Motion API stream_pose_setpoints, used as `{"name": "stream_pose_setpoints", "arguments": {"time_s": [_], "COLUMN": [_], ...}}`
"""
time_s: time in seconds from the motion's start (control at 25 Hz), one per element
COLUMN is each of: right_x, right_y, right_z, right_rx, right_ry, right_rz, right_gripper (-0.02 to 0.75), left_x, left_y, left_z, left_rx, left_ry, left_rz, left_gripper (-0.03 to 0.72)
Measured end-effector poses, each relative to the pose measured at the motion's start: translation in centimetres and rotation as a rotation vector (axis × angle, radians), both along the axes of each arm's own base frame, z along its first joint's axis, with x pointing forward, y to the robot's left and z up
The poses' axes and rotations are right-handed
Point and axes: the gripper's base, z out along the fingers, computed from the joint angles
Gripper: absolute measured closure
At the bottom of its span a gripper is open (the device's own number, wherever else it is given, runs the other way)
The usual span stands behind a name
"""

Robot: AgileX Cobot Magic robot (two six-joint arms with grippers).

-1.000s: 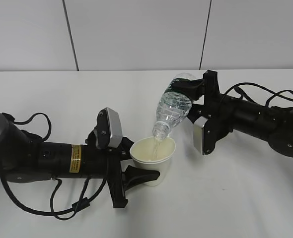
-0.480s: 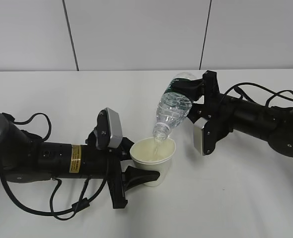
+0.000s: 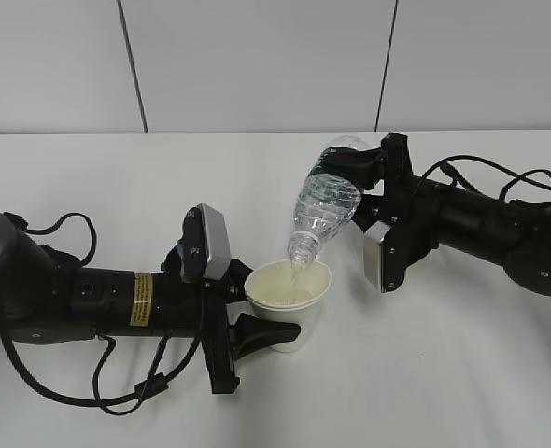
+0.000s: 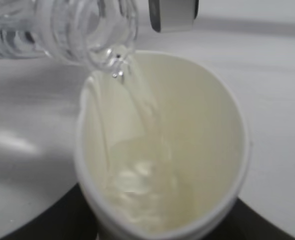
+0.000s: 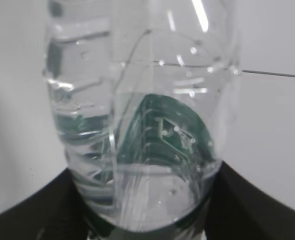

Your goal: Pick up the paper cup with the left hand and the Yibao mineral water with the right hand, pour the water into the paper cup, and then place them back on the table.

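Observation:
The white paper cup (image 3: 290,301) sits in my left gripper (image 3: 274,322), whose black fingers (image 3: 257,333) are shut on its lower body. It fills the left wrist view (image 4: 187,150), cream inside, with water pooling at its bottom. My right gripper (image 3: 361,173) is shut on the Yibao mineral water bottle (image 3: 326,207), tilted mouth-down over the cup's rim. A thin stream runs from the bottle mouth (image 4: 110,60) into the cup. The right wrist view shows the bottle (image 5: 142,115) close up, green label seen through water, black fingers (image 5: 32,205) at both sides.
The white table (image 3: 444,373) spreads all round both arms. A grey-white wall with dark seams (image 3: 257,65) stands behind. Black cables (image 3: 117,383) loop beside the left arm and behind the right arm (image 3: 500,177).
The cup and left gripper have sunk very slightly. The bottle holds its tilt and water keeps running into the cup.

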Motion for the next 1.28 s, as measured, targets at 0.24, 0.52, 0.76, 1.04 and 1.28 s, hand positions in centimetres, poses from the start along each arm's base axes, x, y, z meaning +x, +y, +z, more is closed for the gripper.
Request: {"name": "stream_pose_setpoints", "arguments": {"time_s": [0.24,0.52,0.76,1.04,1.28], "right_x": [0.00,0.00,-0.01,-0.01,-0.01], "right_y": [0.00,0.00,0.01,0.01,0.02], "right_z": [0.04,0.05,0.08,0.08,0.09], "right_rx": [-0.005,-0.020,-0.027,-0.036,-0.049], "right_ry": [-0.006,-0.022,-0.033,-0.043,-0.056], "right_rz": [0.001,0.003,0.005,0.007,0.008], "right_gripper": [0.313,0.313,0.313,0.313,0.313], "left_x": [-0.04,-0.05,-0.05,-0.05,-0.04], "left_y": [0.00,0.00,0.00,0.00,0.01], "left_z": [-0.01,-0.02,-0.02,-0.02,-0.04], "left_rx": [0.002,0.002,0.002,0.003,0.005], "left_ry": [-0.001,-0.001,-0.001,-0.001,-0.001], "left_rz": [-0.005,-0.006,-0.006,-0.006,-0.006], "left_gripper": [0.309,0.309,0.309,0.309,0.309]}}
